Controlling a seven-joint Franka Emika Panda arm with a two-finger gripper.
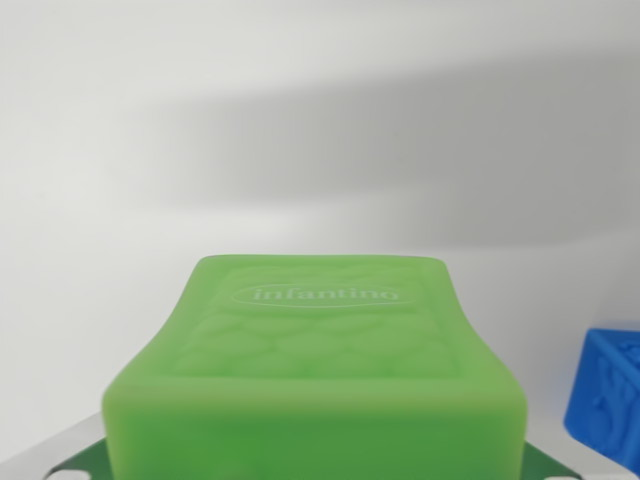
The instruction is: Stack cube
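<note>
A big green cube (315, 375) fills the near middle of the wrist view. Its top has a bumpy pattern and the word "infantino" in an oval. It sits very close to the camera, low in the picture. A blue cube (607, 395) is at the wrist view's right edge, apart from the green one. Both are over a white table (300, 130). The fingertips show at the bottom corners, on either side of the green cube.
</note>
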